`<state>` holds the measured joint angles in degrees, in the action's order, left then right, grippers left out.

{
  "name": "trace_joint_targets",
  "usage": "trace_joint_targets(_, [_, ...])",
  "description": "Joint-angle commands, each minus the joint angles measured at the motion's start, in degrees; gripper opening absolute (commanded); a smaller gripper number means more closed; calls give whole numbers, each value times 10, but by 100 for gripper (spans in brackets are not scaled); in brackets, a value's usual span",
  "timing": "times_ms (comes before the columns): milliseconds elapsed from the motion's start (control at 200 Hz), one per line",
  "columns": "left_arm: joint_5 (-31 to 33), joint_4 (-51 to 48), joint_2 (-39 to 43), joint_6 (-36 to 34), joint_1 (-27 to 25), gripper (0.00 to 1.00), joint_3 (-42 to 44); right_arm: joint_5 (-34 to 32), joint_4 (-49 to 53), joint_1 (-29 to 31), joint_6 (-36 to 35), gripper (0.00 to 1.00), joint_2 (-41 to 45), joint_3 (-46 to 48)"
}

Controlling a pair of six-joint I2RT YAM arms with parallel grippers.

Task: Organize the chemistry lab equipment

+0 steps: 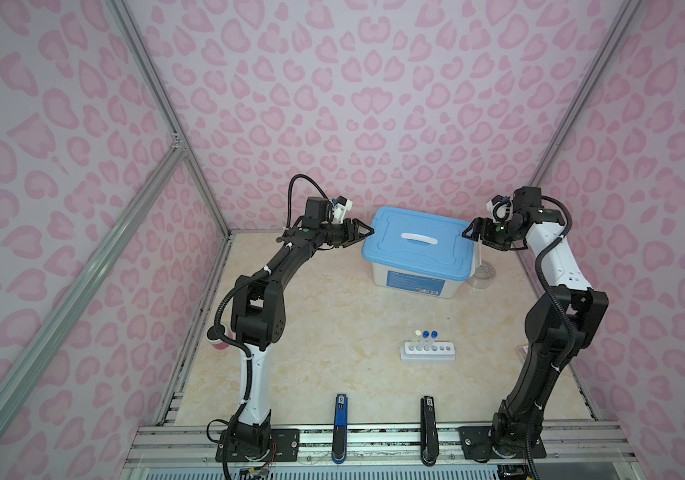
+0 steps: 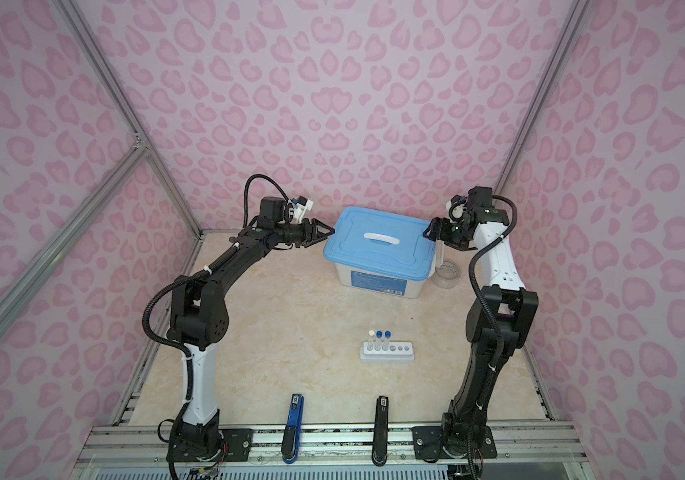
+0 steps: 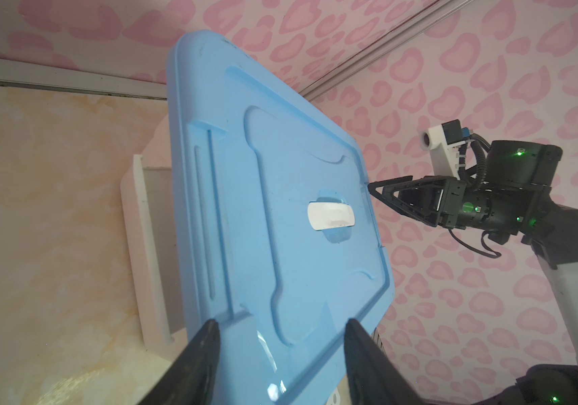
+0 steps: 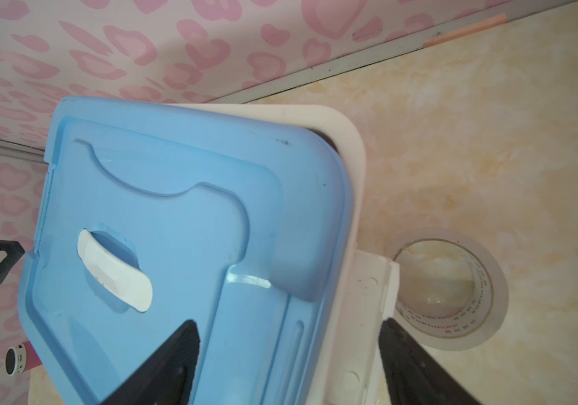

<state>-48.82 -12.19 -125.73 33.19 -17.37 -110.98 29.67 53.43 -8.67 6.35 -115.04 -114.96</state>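
A blue bar-shaped tool [image 1: 340, 428] and a black bar-shaped tool [image 1: 428, 428] lie across the metal front rail [image 1: 374, 436]. They are well in front of the white plastic storage box [image 1: 415, 282], which stands at the back of the marble-patterned table [image 1: 311, 332]. A light-blue rectangular lid [image 1: 417, 257] with a white handle [image 1: 419, 238] covers the box. In the right wrist view the box's white rim shows past one corner of the lid.

The left claw [image 1: 369, 230] is at the box's left end, level with the lid. Its fingers [image 3: 206, 343] are moderately apart astride the lid's end edge, holding nothing. The right claw [image 1: 465, 233] is at the box's right end with its tip at the lid's edge. Its fingers [image 4: 182, 347] are spread wide and hold nothing.

A clear tape roll [image 1: 482, 274] lies flat just beside the box's right end. The white six-hole plastic rack [image 1: 444, 355] stands in front of the box, well apart from it, between box and rail. Three thin clear tubes [image 1: 426, 337] stand upright in the holes at its left end, one white-capped and two blue-capped.
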Motion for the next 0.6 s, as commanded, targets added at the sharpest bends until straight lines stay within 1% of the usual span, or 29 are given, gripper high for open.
trace_joint_targets(0, [3,-2,21,-9,-1,59,5,-39,19,8,-17,78,14,17])
trace_joint_targets(145, [5,-4,25,-11,-1,59,11,-64,5,20,-13,75,42,63])
trace_joint_targets(225, [3,-4,28,-11,-1,59,15,-71,-6,20,-8,72,50,82])
trace_joint_targets(395, [4,-3,32,-12,-2,58,22,-71,-9,21,-6,61,42,84])
trace_joint_targets(595, [4,-2,33,-12,-1,58,23,-71,-17,22,-1,56,39,88])
